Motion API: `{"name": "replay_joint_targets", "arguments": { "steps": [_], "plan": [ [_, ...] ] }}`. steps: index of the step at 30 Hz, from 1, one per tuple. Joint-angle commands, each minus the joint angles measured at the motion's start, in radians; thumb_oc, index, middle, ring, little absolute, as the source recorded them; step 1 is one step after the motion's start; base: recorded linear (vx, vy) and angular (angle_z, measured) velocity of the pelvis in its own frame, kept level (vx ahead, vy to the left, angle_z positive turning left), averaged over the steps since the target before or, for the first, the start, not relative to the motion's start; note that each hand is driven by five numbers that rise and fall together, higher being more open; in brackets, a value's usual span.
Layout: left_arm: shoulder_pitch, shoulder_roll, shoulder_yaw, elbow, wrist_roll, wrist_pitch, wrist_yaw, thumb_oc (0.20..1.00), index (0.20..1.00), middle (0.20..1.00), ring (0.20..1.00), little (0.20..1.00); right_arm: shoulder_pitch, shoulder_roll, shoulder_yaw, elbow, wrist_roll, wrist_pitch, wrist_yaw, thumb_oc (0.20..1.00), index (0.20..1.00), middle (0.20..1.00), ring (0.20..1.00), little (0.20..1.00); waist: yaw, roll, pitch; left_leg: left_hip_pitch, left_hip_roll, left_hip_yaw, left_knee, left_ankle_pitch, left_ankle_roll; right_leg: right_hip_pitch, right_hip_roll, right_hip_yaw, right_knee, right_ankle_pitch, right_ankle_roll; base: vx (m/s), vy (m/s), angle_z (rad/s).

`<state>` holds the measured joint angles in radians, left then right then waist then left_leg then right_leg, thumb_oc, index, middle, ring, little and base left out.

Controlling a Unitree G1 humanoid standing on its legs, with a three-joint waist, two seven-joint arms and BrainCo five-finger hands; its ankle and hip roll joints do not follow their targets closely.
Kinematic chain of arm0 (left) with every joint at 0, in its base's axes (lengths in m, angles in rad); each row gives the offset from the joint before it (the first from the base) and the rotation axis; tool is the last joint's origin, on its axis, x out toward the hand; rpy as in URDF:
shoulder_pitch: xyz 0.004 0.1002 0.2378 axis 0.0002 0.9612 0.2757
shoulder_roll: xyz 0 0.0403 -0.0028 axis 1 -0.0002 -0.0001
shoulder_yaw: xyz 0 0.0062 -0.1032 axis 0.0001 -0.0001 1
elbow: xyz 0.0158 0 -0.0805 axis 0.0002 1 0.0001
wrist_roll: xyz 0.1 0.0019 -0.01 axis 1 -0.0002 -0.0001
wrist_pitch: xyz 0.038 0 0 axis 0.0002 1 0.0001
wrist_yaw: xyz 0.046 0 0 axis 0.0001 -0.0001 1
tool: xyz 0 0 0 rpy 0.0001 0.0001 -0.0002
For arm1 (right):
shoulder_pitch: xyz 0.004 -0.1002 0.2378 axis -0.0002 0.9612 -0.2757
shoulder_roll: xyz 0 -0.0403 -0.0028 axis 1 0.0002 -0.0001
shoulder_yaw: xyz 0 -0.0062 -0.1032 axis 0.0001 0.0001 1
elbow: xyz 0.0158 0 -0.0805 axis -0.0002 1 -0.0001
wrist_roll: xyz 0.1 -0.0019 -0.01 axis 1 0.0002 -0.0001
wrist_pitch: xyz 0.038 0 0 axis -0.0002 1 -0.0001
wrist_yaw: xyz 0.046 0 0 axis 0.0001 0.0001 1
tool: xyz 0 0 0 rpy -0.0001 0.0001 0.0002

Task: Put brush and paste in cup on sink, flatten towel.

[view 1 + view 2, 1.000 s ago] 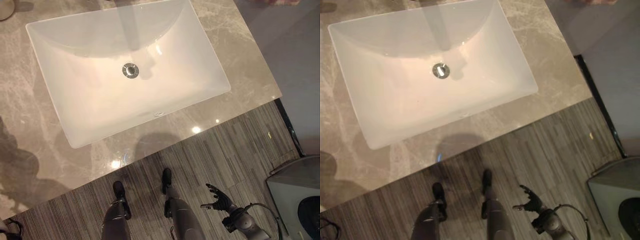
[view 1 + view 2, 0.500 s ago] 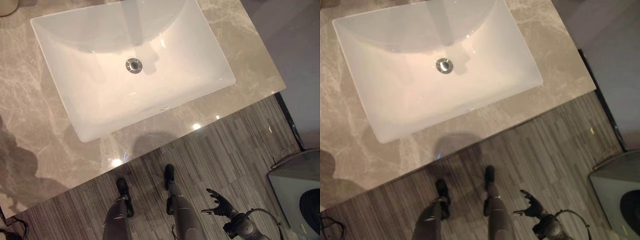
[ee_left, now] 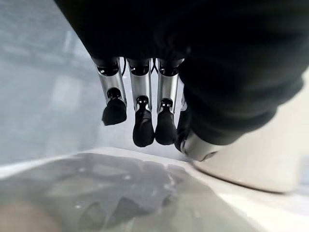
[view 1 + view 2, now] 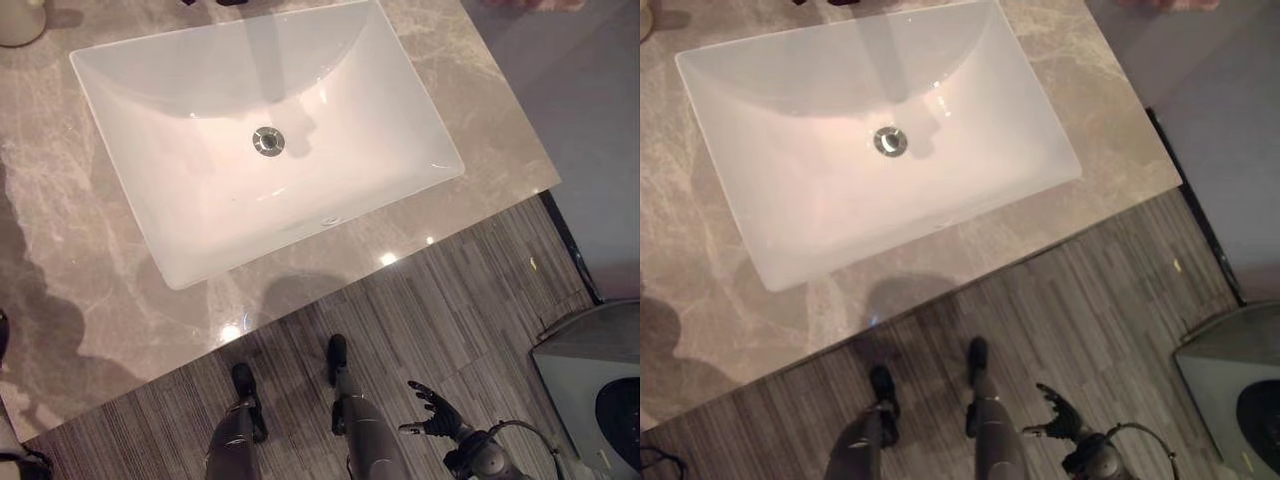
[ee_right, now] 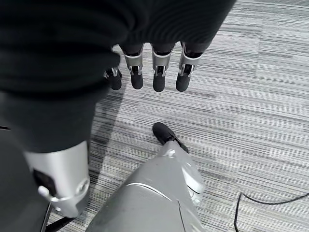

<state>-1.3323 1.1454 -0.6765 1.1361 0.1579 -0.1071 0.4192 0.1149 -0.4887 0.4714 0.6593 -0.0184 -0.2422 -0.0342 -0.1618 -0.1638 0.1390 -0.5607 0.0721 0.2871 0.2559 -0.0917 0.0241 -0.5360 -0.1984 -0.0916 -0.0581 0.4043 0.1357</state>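
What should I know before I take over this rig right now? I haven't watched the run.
Left hand: closed, empty, fingers hanging above a grey surface.
Right hand: open, empty, low over the floor.
Sink: bare basin. A pale cup-like thing stands at the far left corner of the counter.
Done: nothing I can confirm.
Left: find brush, paste and towel, fill the cup, flatten the towel.
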Motion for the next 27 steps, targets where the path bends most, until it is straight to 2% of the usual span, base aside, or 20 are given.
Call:
{"name": "replay_joint_targets", "arguments": {
  "steps": [1, 8, 16, 18, 27],
  "plan": [
    [0.008, -0.065, 0.053, 0.025, -0.097, -0.042, 0.031, 0.2, 0.2, 0.2, 0.2, 0.2, -0.025, -0.089, -0.034, 0.016, -0.011, -0.021, -0.007, 1.0, 1.0, 1.0, 1.0, 1.0, -0.004, 0.048, 0.013, 0.024, -0.005, -0.106, -0.094, 0.051, -0.06, 0.172, -0.049, 0.003, -0.029, 0.077, 0.126, 0.0, 0.0, 0.0],
    [-0.008, -0.094, 0.053, 0.017, -0.117, -0.054, 0.034, 0.2, 0.2, 0.2, 0.2, 0.2, -0.019, -0.085, -0.035, 0.023, -0.006, -0.019, -0.009, 1.0, 1.0, 1.0, 1.0, 1.0, -0.013, 0.052, 0.006, 0.022, -0.007, -0.102, -0.094, 0.05, -0.06, 0.167, -0.049, 0.007, -0.029, 0.074, 0.126, 0.0, -0.002, 0.01],
    [-0.017, -0.128, 0.106, 0.018, -0.24, -0.083, 0.021, 0.2, 0.2, 0.2, 0.2, 0.2, -0.012, -0.077, -0.039, 0.047, -0.002, -0.012, -0.012, 1.0, 1.0, 1.0, 1.0, 1.0, -0.021, 0.054, -0.003, 0.022, -0.011, -0.102, -0.104, 0.052, -0.06, 0.159, -0.048, 0.007, -0.029, 0.076, 0.126, 0.0, 0.0, 0.0],
    [-0.02, -0.151, 0.137, 0.011, -0.307, -0.095, 0.014, 0.2, 0.2, 0.2, 0.2, 0.2, -0.01, -0.071, -0.039, 0.046, 0.004, -0.009, -0.01, 1.0, 1.0, 1.0, 1.0, 1.0, -0.024, 0.055, -0.008, 0.02, -0.012, -0.101, -0.104, 0.052, -0.06, 0.158, -0.048, 0.009, -0.029, 0.077, 0.126, 0.02, -0.007, -0.04],
    [-0.041, -0.159, 0.122, 0.02, -0.309, -0.096, 0.01, 0.2, 0.2, 0.2, 0.2, 0.2, -0.013, -0.067, -0.04, 0.058, 0.009, -0.01, -0.012, 1.0, 1.0, 1.0, 1.0, 1.0, -0.033, 0.053, -0.016, 0.021, -0.012, -0.095, -0.111, 0.052, -0.059, 0.153, -0.044, 0.019, -0.029, 0.088, 0.126, 0.01, -0.003, -0.04]
  ]
}}
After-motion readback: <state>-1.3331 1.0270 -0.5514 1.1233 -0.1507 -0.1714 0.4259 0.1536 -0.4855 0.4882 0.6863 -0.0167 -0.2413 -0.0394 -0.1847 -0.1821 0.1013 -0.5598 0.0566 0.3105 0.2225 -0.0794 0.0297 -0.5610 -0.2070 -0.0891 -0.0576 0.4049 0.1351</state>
